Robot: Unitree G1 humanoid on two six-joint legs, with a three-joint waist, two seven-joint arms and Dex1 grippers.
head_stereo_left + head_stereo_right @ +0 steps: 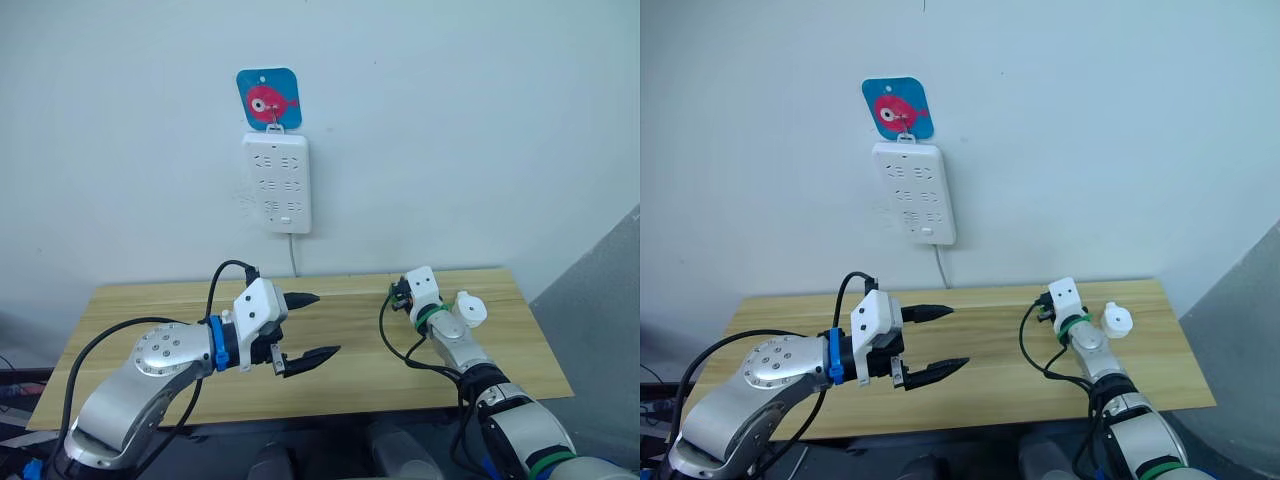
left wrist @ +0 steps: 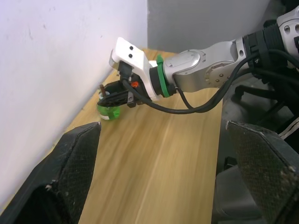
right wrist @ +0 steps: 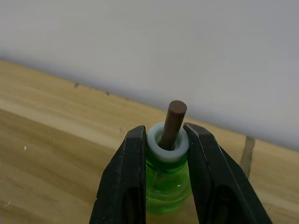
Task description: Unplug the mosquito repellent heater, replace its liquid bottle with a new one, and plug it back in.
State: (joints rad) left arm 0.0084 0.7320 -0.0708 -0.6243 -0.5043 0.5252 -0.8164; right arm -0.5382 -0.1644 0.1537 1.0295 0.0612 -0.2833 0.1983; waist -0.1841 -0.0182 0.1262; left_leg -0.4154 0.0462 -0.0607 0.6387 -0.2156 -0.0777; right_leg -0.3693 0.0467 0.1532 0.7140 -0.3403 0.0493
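The right claw (image 3: 164, 154) is closed on the neck of a small green bottle (image 3: 166, 184), one black finger on each side of its white collar, with a brown wick (image 3: 173, 122) standing up out of the top. In the left wrist view the bottle (image 2: 108, 112) sits low over the wooden table (image 2: 154, 163), close to the white wall at the far edge; whether it touches the tabletop cannot be told. Just to the right of that arm's wrist, on the right part of the table, lies a small white rounded piece (image 1: 470, 309), which looks like the heater, well apart from the wall sockets. The left claw (image 1: 312, 326) hangs over the middle of the table, left of the bottle, with its two black fingers spread wide and nothing between them. On the wall beyond the table hangs a white power strip (image 1: 277, 183) under a blue square hook with a pink fish (image 1: 269, 99), and its cord (image 1: 294, 255) runs down behind the table's far edge.
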